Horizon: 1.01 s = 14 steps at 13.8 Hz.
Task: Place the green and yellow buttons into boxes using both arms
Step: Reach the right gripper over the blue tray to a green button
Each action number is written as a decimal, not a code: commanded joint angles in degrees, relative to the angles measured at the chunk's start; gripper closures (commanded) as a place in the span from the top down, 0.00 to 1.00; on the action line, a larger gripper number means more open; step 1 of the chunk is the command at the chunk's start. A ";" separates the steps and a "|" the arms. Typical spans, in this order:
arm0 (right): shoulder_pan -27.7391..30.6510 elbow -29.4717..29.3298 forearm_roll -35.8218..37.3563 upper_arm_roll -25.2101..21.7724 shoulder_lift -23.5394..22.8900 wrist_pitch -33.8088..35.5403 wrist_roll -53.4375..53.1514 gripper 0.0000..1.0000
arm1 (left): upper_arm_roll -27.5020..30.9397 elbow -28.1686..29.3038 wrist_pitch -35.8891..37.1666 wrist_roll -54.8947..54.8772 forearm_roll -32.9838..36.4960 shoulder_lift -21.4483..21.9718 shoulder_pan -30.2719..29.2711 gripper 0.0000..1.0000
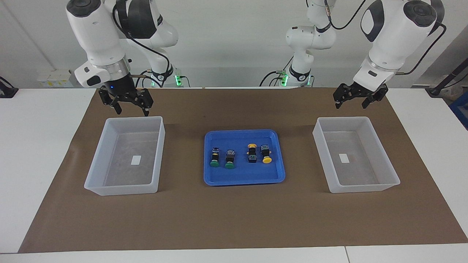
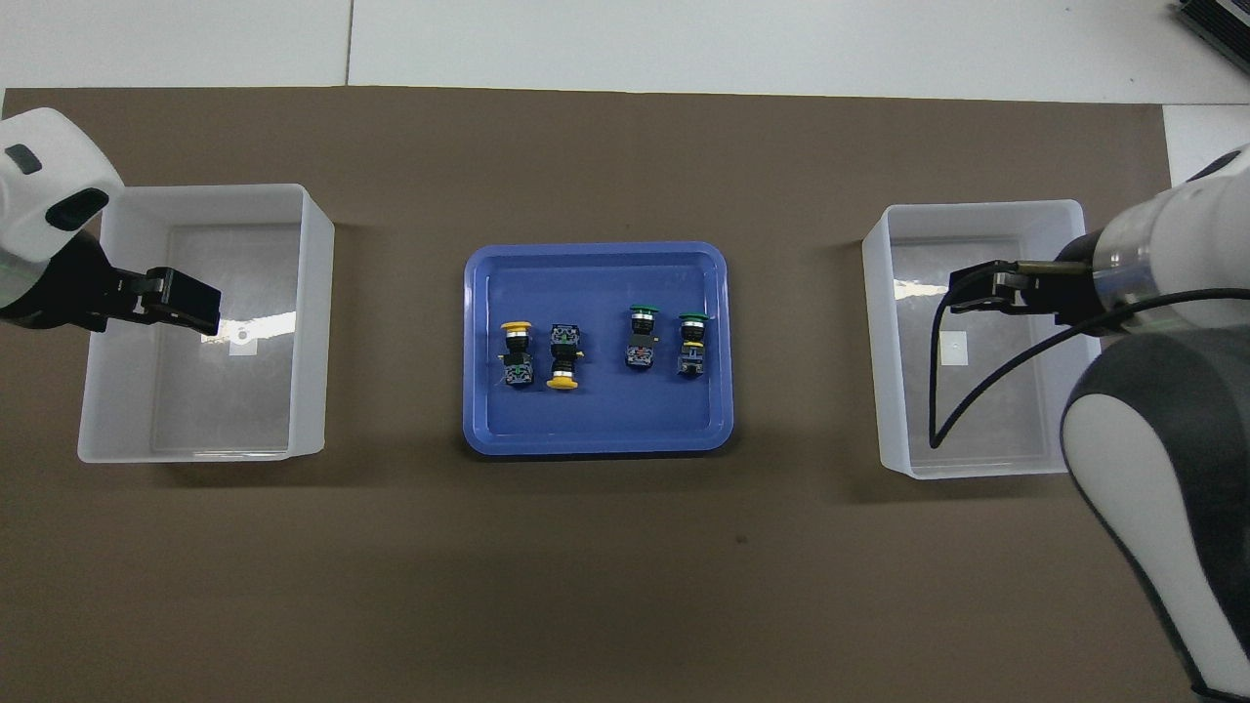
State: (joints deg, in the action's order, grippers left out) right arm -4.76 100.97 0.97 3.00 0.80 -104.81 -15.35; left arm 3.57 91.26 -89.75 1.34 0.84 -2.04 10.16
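On blue tray (image 1: 244, 179): four buttons (image 1: 240, 156) | both grippers' jaws open, empty | arms cropped

The scene is lit brightly and evenly from above, and both views are sharp. Soft shadows are cast on the brown mat (image 1: 234, 219) beside the blue tray (image 2: 598, 434) and both clear boxes. In the overhead view, white glare is seen on the box floors (image 2: 913, 289).

green (image 1: 214, 164) and yellow-capped black buttons (image 1: 267, 159), blue tray (image 1: 241, 179), brown mat (image 1: 234, 219), translucent white boxes (image 1: 95, 171)
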 commanded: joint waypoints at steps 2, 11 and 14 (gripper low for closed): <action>-3.84 1.86 1.22 0.08 -2.81 -5.39 -5.99 1.00 | -0.14 1.73 -1.04 -0.02 0.47 1.25 -0.32 1.00; -15.09 1.33 4.48 0.08 -13.01 -17.26 -19.54 1.00 | -0.14 1.73 -0.96 -0.02 0.47 1.25 -0.32 1.00; -16.41 1.33 4.83 0.16 -15.20 -18.76 -19.45 1.00 | -0.23 1.73 -0.96 -0.02 0.47 1.25 -0.32 1.00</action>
State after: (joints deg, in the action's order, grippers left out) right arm -20.28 102.50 4.49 3.17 -13.01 -122.45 -33.71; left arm 3.57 91.26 -89.75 1.34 0.84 -2.04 10.16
